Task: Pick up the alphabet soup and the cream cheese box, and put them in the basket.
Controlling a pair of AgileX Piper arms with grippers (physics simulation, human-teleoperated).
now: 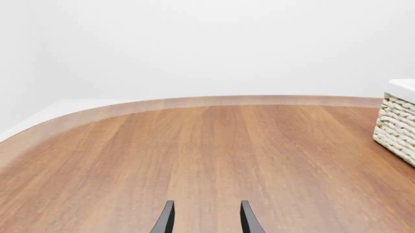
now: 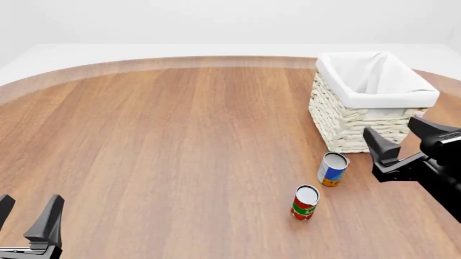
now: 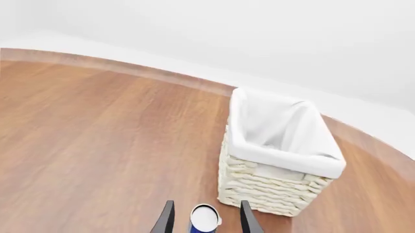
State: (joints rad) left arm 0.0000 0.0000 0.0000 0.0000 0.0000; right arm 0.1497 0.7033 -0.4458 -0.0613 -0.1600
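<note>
The alphabet soup [image 2: 332, 169] is a blue and white can standing upright on the table just in front of the basket [image 2: 374, 94], a cream wicker basket with a white lining. My right gripper [image 2: 392, 129] is open and empty, hovering to the right of the can and above it. In the right wrist view the can [image 3: 204, 219] shows between the open fingers [image 3: 166, 218], with the basket [image 3: 279, 145] behind it. My left gripper [image 2: 32, 200] is open and empty at the near left. The cream cheese box is out of view.
A red and green can [image 2: 305, 202] stands upright close in front of the soup can, to its left. The left wrist view shows bare wood beyond the open gripper [image 1: 207, 206] and a corner of the basket [image 1: 397, 124]. The table's curved far edge [image 2: 180, 62] runs behind.
</note>
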